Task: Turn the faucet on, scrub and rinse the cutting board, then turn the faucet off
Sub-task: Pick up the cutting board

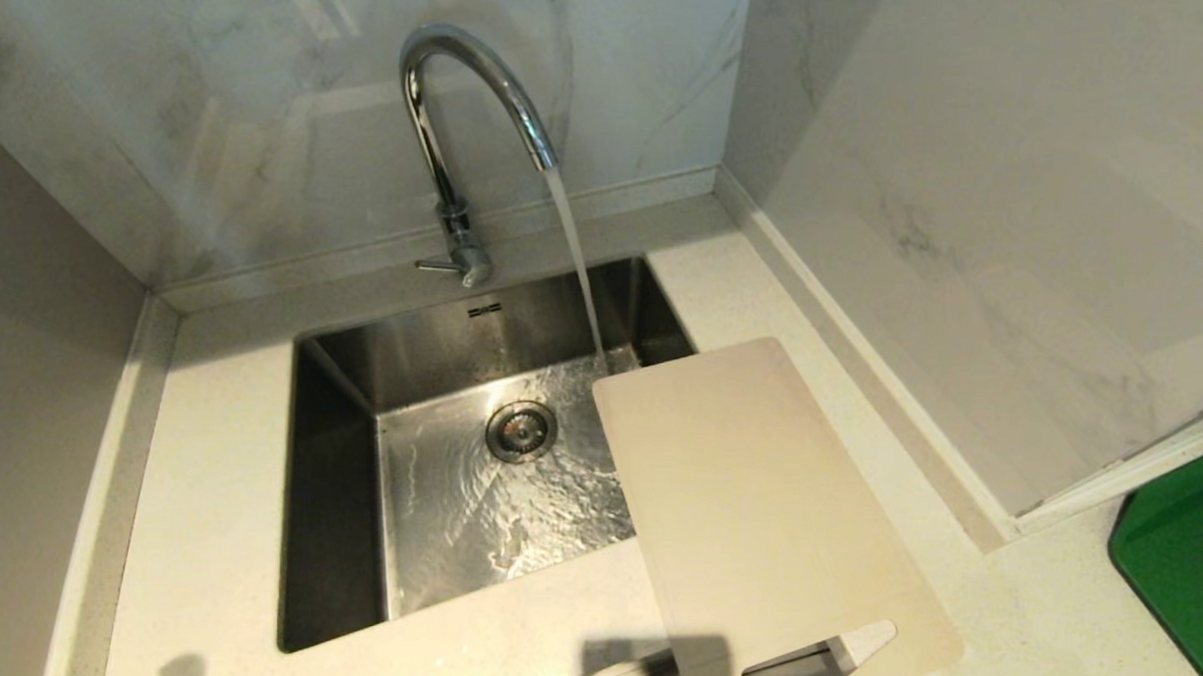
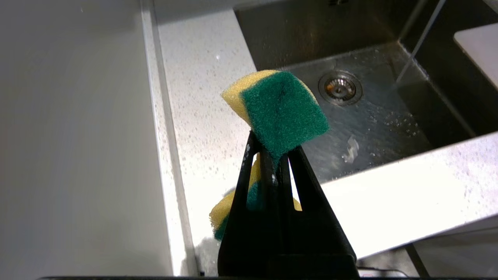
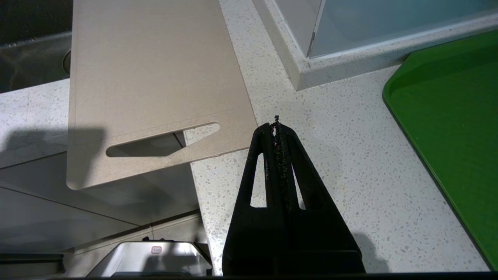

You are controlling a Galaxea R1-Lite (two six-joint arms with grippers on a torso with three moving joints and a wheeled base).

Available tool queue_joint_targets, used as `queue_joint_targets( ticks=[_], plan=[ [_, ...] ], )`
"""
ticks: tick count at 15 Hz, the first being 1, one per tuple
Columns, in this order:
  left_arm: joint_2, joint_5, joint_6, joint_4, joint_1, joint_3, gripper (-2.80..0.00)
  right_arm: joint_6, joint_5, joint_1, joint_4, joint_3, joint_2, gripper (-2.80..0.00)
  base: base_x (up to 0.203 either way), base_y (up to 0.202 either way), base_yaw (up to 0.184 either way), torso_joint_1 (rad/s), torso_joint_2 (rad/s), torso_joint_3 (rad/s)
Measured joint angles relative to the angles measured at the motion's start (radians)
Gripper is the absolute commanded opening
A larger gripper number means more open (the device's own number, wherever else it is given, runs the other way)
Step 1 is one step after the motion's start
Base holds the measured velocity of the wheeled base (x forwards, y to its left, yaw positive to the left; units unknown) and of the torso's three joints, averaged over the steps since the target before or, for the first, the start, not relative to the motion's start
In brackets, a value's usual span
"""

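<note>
The chrome faucet (image 1: 454,133) stands behind the steel sink (image 1: 343,387) with water streaming from its spout onto the basin floor. The cream cutting board (image 1: 757,503) lies at the sink's right, its far corner over the basin and its handle slot past the counter's front edge. My left gripper (image 2: 274,149) is shut on a yellow and green sponge (image 2: 282,111), held above the counter left of the sink. My right gripper (image 3: 276,126) is shut and empty above the counter, just right of the cutting board (image 3: 155,77). Neither arm shows in the head view.
A dark green tray (image 1: 1195,557) lies on the counter at the right. Marble walls close in behind and to the right of the sink. A drain (image 1: 521,431) sits in the wet basin floor. The speckled counter (image 1: 217,492) runs left of the sink.
</note>
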Motion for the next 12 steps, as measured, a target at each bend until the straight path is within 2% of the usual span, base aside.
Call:
queue_joint_targets(
  ticks=[8,12],
  plan=[
    [-0.271,0.014,0.017,0.337,-0.048,0.011,-2.80,0.000,0.000,0.000,0.000,0.000,0.000,-2.80,0.000,0.000,0.000,0.000,0.00,0.000],
    [-0.341,0.014,0.043,0.377,-0.052,0.011,-2.80,0.000,0.000,0.000,0.000,0.000,0.000,-2.80,0.000,0.000,0.000,0.000,0.00,0.000]
  ],
)
